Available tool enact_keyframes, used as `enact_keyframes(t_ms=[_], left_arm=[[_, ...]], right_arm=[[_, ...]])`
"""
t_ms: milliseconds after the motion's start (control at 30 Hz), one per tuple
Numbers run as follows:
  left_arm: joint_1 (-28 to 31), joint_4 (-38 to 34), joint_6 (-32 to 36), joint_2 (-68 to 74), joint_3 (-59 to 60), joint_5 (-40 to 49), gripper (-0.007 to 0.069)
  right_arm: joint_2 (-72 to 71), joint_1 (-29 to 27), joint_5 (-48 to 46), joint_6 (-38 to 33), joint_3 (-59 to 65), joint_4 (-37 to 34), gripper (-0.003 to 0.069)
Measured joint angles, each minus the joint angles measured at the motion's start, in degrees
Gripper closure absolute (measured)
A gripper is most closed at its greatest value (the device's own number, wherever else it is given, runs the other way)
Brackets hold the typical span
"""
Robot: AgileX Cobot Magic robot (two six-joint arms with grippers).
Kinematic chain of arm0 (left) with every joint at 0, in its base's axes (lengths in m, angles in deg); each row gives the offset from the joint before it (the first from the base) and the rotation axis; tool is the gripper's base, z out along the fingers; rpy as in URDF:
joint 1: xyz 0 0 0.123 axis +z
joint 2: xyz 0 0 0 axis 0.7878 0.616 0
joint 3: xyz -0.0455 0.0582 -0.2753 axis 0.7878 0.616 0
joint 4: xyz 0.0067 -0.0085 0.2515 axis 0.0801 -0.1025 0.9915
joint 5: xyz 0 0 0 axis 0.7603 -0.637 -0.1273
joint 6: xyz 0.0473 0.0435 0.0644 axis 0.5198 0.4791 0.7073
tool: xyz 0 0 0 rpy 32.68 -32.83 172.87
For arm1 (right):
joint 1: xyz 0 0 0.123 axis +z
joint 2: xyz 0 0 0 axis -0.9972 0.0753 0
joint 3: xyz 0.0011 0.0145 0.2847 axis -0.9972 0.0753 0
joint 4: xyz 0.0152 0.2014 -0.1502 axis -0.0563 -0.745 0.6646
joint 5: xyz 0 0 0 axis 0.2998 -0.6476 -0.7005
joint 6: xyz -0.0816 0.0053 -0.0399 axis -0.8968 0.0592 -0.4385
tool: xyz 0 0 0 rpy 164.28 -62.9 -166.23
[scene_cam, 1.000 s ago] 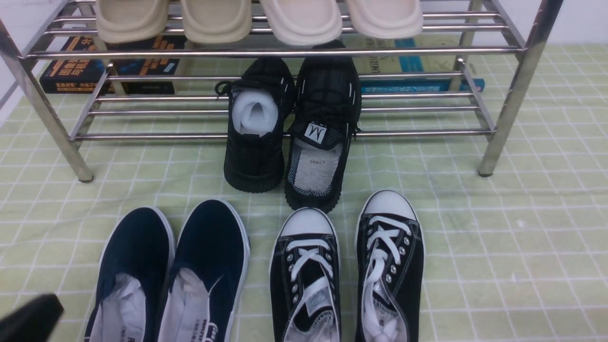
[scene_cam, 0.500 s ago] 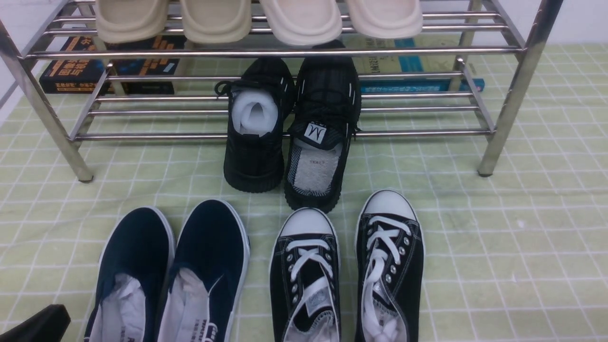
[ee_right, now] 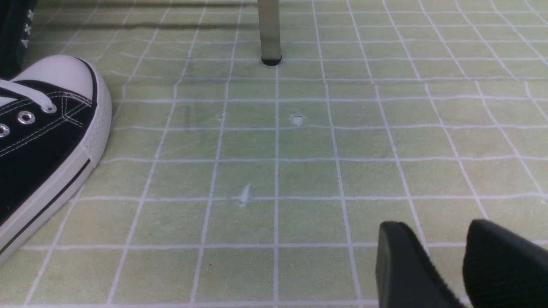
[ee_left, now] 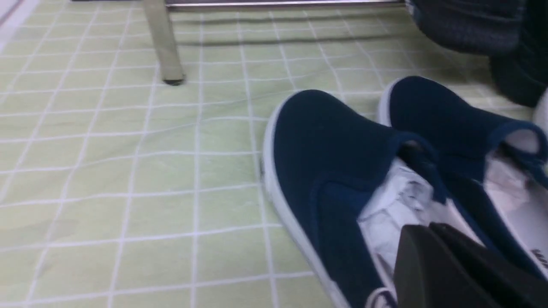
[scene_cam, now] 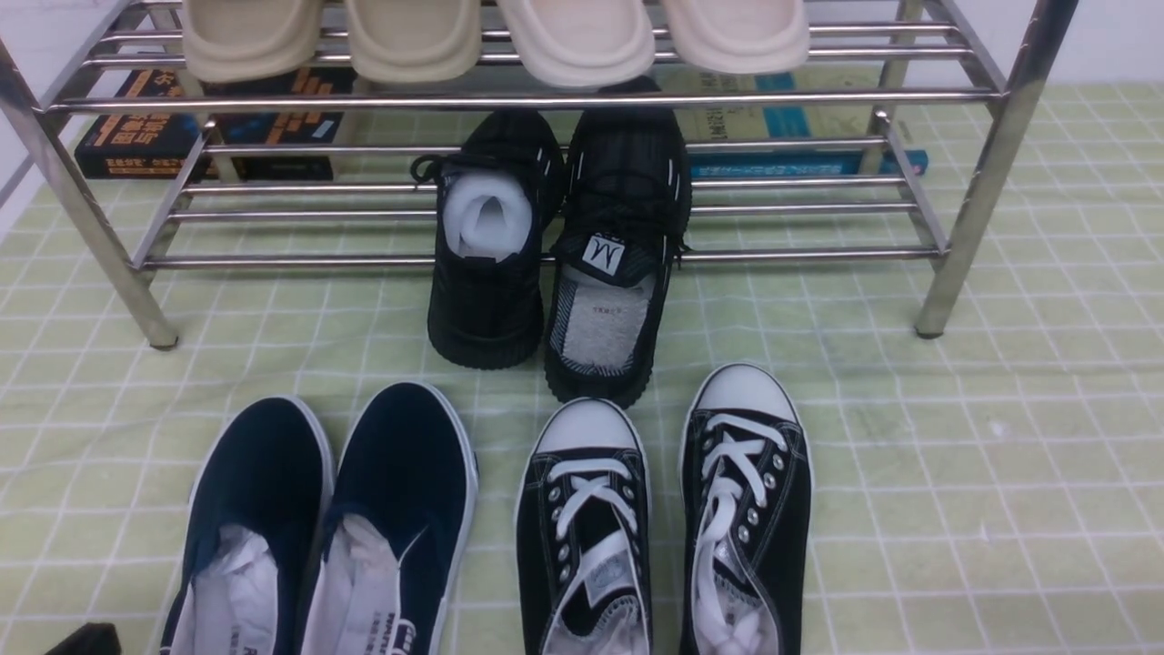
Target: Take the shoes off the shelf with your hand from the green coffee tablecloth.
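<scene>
The green gridded tablecloth point(scene_cam: 955, 473) covers the tabletop, slightly wrinkled; on it stands the stainless-steel shoe rack point(scene_cam: 546, 100), the landmark for everything here. On the rack's upper tier lie four beige slippers point(scene_cam: 491, 36); on its lower tier sits a pair of black mesh shoes point(scene_cam: 555, 246), heels hanging over the front tube toward the camera. Behind the rack lie a black book point(scene_cam: 145, 136) and a blue-and-tan book point(scene_cam: 800, 136) flat on the cloth.

In front of the rack, off it and resting on the cloth, are the navy slip-on shoes point(scene_cam: 327, 528), side by side with toes pointing at the rack and white paper stuffed inside; just beside them, also in front of the rack, stands a pair of black lace-up sneakers with white toe caps point(scene_cam: 664, 509).

The left claw point(ee_left: 445, 265) hovers over the heel opening of one navy shoe, far from the rack's front leg; its fingers look together, gripping nothing. The right claw point(ee_right: 441, 261) hangs above bare cloth in front of the rack's other front leg; its fingers stand slightly apart, empty.
</scene>
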Motion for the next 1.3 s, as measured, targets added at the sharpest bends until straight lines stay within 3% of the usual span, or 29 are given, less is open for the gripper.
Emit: enact_keyframes(t_ms=[200, 300, 933, 1300], left_arm=[[9.8, -0.1, 0.0, 0.0, 0.0, -0.1, 0.0591], [10.7, -0.1, 0.0, 0.0, 0.0, 1.0, 0.0590], [10.9, -0.1, 0.0, 0.0, -0.2, 2.5, 0.0572], [8.1, -0.1, 0.0, 0.0, -0.2, 2.5, 0.0571]], right_arm=[[0.0, 0.0, 0.0, 0.0, 0.0, 0.0, 0.0420], [0.0, 0.0, 0.0, 0.0, 0.0, 0.0, 0.0420], [0.0, 0.0, 0.0, 0.0, 0.0, 0.0, 0.0420], [0.0, 0.0, 0.0, 0.0, 0.0, 0.0, 0.0420]])
